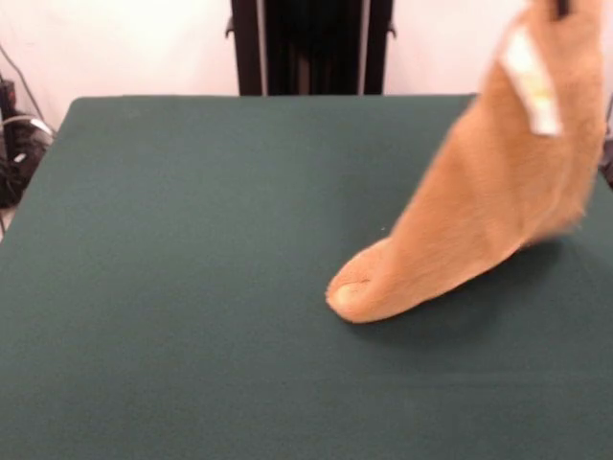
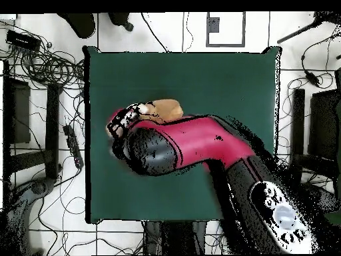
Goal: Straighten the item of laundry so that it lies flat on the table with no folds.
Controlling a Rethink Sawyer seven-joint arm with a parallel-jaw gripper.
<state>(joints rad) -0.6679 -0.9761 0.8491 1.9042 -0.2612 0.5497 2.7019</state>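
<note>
The orange-tan towel (image 1: 479, 192) hangs slanted from the top right corner of the front view. Its lower end rests bunched on the dark green table (image 1: 172, 268) right of centre, and its white tag (image 1: 532, 81) shows near the top. My gripper (image 1: 559, 7) shows only as a dark tip at the top edge, shut on the towel's upper end. In the overhead view the red arm (image 2: 200, 137) reaches across the table (image 2: 220, 80) to its left side. The gripper (image 2: 122, 125) is there, with a bit of towel (image 2: 166, 109) showing beside it.
The black pedestal (image 1: 311, 48) stands at the table's far side. Cables and dark equipment (image 1: 14, 144) lie off the table's left edge in the front view. Cables and black stands (image 2: 46, 73) surround the table on the tiled floor.
</note>
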